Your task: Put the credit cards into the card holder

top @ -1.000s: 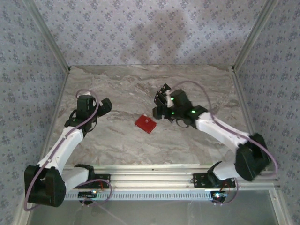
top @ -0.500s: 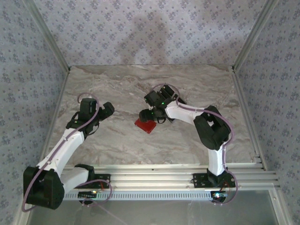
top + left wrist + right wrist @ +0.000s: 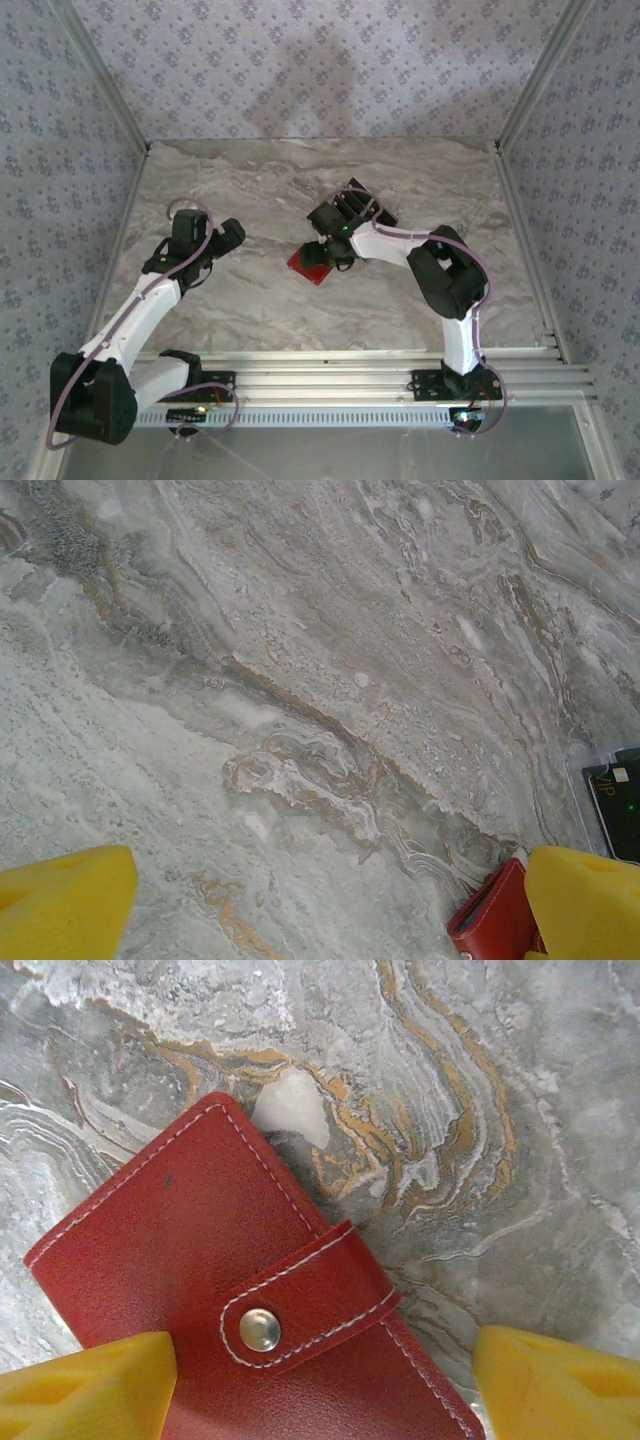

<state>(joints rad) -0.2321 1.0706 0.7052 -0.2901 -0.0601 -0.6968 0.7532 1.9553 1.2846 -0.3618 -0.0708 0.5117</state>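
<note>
Jaws of both grippers stand spread: the right gripper (image 3: 320, 1390) hangs over the snapped-shut red card holder (image 3: 190, 1260) mid-table, the left gripper (image 3: 325, 910) over marble table (image 3: 300, 680) to its left; black credit cards (image 3: 618, 810) lie near the holder

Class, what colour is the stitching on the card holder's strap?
White, on the red card holder; clearest in the right wrist view.

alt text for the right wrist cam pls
A closed red card holder, its snap strap fastened, lies on the marble table. The right gripper hangs open over it, yellow fingertips at the bottom corners.
</note>
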